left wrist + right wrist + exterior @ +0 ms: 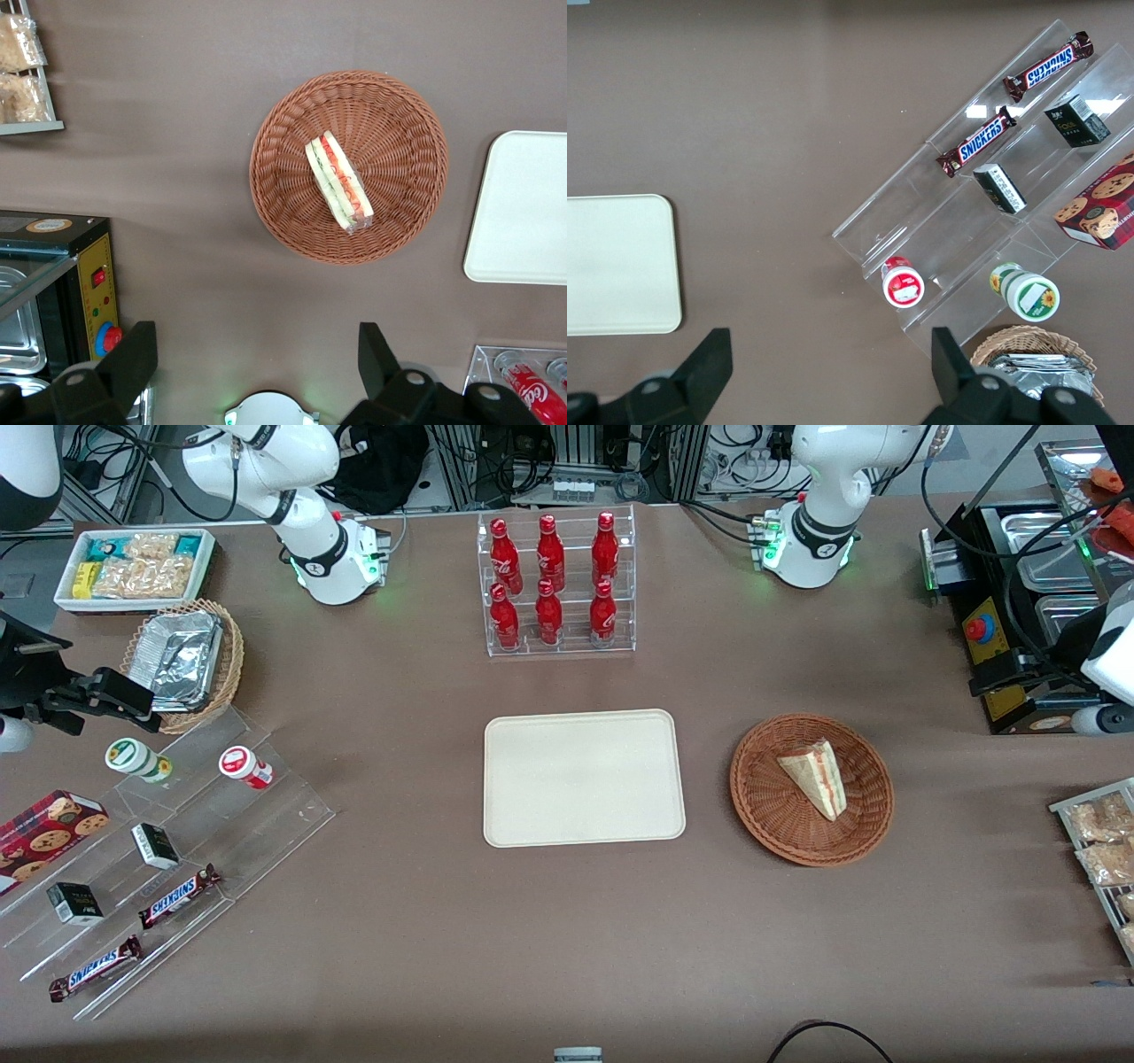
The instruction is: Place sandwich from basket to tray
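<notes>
Left arm's black two-finger gripper [257, 372]: fingers spread wide, holding nothing, well above the brown table [567, 957], clear of everything. Triangular pale-bread sandwich [339, 181] with red and green filling: lying in the round reddish-brown wicker basket [407, 133], nothing over it. Nearby: flat cream rectangular tray [584, 777] beside the basket; clear rack of red bottles [556, 584] farther from the front camera; black appliance with red button [96, 297] toward the working arm's end.
</notes>
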Controlling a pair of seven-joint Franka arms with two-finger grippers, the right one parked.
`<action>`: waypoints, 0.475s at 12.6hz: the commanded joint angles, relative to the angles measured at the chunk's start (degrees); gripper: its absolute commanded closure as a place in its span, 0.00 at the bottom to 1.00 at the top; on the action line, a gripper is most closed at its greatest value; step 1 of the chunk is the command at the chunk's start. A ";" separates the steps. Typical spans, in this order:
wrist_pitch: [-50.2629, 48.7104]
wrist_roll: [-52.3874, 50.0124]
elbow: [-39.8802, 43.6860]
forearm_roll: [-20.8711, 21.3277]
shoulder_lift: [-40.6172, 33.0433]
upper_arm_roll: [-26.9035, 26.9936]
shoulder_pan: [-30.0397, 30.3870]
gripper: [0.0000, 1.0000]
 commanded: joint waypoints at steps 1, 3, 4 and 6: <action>-1.14 -3.86 0.43 0.17 -0.93 0.16 -0.21 0.00; -1.15 -3.89 0.60 0.08 -0.67 0.08 -0.21 0.00; -1.23 -3.98 0.51 0.08 -0.59 -0.01 -0.30 0.00; -2.28 -5.20 0.34 0.08 0.20 -0.62 -0.39 0.00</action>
